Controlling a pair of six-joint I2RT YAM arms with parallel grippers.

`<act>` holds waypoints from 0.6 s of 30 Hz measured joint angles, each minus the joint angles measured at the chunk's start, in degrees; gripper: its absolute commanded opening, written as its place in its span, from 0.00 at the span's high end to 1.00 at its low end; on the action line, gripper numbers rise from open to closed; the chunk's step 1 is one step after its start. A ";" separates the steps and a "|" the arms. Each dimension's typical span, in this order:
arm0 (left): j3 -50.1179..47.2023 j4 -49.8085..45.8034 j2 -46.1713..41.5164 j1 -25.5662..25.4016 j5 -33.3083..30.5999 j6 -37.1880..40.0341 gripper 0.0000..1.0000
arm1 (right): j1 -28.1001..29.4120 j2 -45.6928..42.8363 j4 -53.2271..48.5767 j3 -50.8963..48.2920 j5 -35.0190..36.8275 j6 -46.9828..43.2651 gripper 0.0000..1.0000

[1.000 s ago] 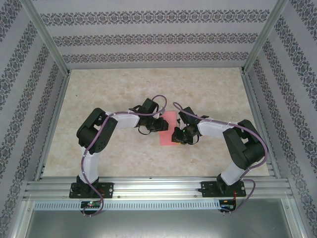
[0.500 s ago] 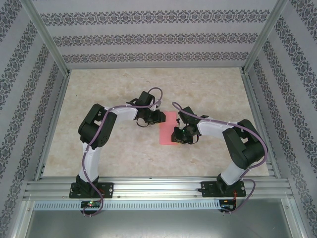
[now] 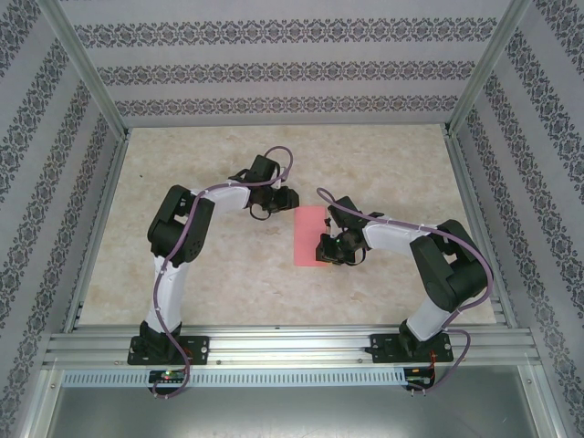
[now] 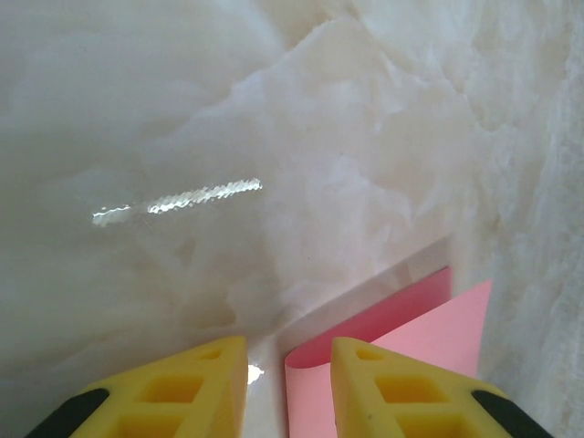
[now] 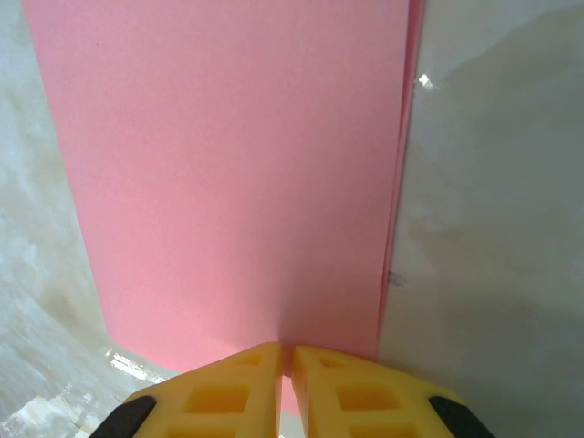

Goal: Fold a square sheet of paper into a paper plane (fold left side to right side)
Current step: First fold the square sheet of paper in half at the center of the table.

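Observation:
The square sheet of paper (image 3: 310, 235) lies on the table folded in half, a narrow salmon-pink rectangle. In the left wrist view its rounded fold (image 4: 315, 360) sits just in front of my right-hand finger, the two layers (image 4: 438, 324) slightly apart. My left gripper (image 3: 288, 201) hovers off the sheet's upper left corner, open with bare table between its fingers (image 4: 287, 345). My right gripper (image 3: 327, 248) is at the sheet's lower right edge, shut on the paper (image 5: 237, 164), a thin pink sliver showing between its tips (image 5: 286, 351).
The marble-patterned tabletop (image 3: 210, 155) spreads on all sides of the sheet. Aluminium frame rails (image 3: 274, 342) run along the near edge, and patterned walls (image 3: 274, 73) close in the back and sides.
My left gripper has pulled back up and to the left, off the sheet, and opened a little. The right gripper has stayed on the sheet's edge.

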 measured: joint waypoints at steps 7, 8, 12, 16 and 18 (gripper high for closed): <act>-1.31 -0.28 -1.14 0.24 -0.13 0.70 0.71 | 0.02 0.00 0.02 0.00 0.02 0.00 0.85; -2.23 -0.42 -1.95 0.39 -0.02 0.90 0.72 | 0.00 0.00 0.00 0.00 0.00 0.00 0.85; -5.57 -0.39 -5.92 0.63 2.78 0.92 0.74 | 0.02 0.13 -0.09 0.17 0.02 0.00 0.84; -5.86 0.22 -7.08 -0.44 6.23 0.85 0.74 | 0.02 0.28 -0.31 0.37 0.02 0.00 0.84; -5.86 0.61 -6.84 -1.38 7.37 0.81 0.74 | 0.02 0.35 -0.33 0.37 0.02 0.00 0.84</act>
